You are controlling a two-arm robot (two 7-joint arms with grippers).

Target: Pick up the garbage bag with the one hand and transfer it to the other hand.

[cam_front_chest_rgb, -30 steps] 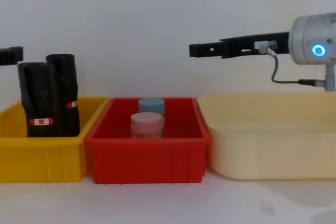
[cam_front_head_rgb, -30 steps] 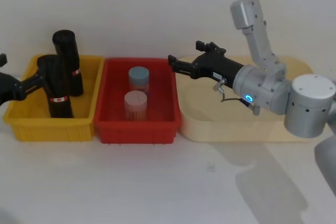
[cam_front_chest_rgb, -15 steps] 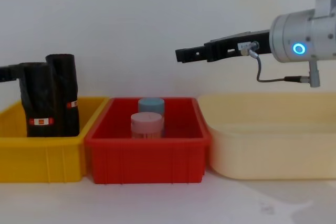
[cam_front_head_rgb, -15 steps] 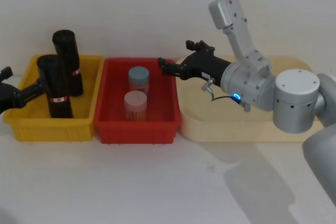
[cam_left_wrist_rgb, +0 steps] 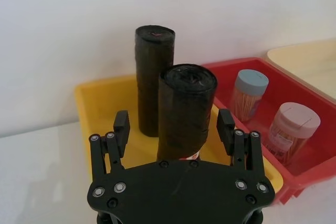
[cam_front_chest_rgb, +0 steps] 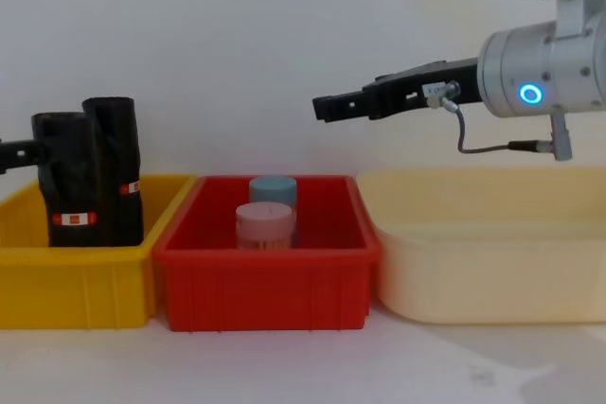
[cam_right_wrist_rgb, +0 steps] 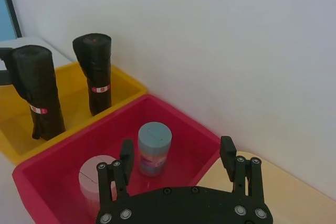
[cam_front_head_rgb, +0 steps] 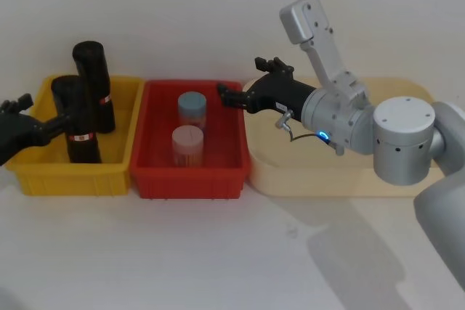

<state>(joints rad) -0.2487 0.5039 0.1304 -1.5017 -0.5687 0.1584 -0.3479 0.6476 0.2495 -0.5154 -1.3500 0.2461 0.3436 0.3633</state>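
**Position.** The garbage bag (cam_front_head_rgb: 80, 120) stood upright in the near part of the yellow bin (cam_front_head_rgb: 73, 179), at the scene's left. A second, alike roll (cam_front_head_rgb: 92, 81) stood just behind it, on its far side. I could not tell whether the two rolls touched. The left gripper (cam_left_wrist_rgb: 174, 124) was level with the bag's upper half, its fingers spread wide to either side and not closed on it. I could not confirm that either pad was touching. The right gripper (cam_front_head_rgb: 241, 78) hung in the air over the far right corner of the red bin (cam_front_head_rgb: 189, 183), well apart from the bag, its fingers also spread wide and holding nothing.

**Risks (judgement).**
- The far finger has little room between the rolls. It may catch the second roll and tip it, or pinch both together.
- The bag is tall and narrow, so a one-sided push before closing could topple it against the bin wall.
- Rolled film gives under pressure. A light grip may slip at lift or at the handover, dropping the bag onto the blue-lidded jar (cam_front_head_rgb: 192, 107) or the pink-lidded jar (cam_front_head_rgb: 187, 143).

**Materials.**
- Bag: black wrinkled plastic, a cylinder with a narrow red-and-white band.
- Bins: smooth rigid plastic, rectangular.
- Cream tray (cam_front_head_rgb: 327, 179): rounded corners, at the right.
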